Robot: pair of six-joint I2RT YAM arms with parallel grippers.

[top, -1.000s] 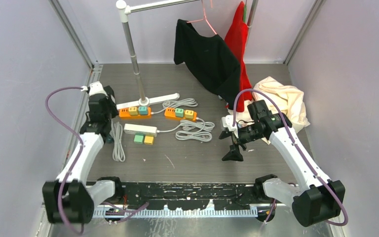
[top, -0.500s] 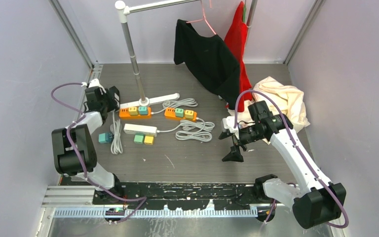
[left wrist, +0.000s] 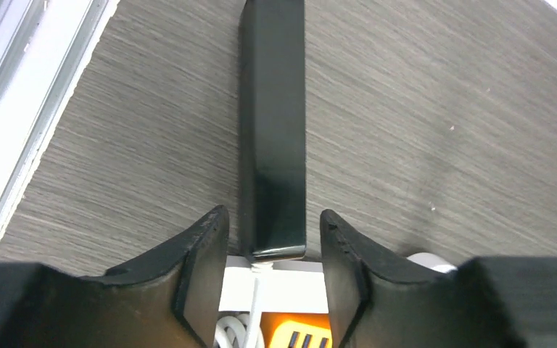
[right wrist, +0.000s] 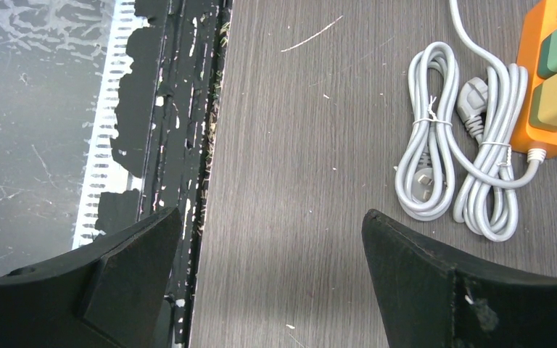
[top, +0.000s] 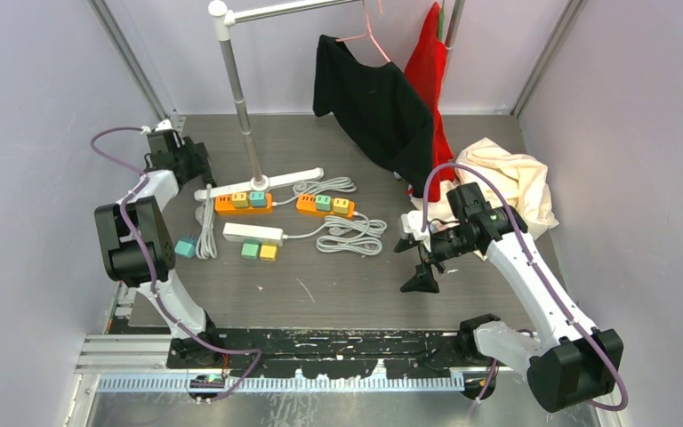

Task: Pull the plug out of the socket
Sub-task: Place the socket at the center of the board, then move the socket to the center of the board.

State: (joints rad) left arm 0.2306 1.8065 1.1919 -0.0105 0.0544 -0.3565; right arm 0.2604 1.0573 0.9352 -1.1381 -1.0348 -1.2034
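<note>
Two orange sockets (top: 243, 203) lie long-axis left-to-right beside the rack pole (top: 242, 107), two plugs (top: 249, 198) each; left gripper (left wrist: 272, 212) and right gripper (right wrist: 270, 214) both released, empty.

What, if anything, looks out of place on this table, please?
A teal plug lies loose beside the coiled cable at the left, plugged into nothing. A cream cloth sits crumpled at the right, while the black garment hangs.
</note>
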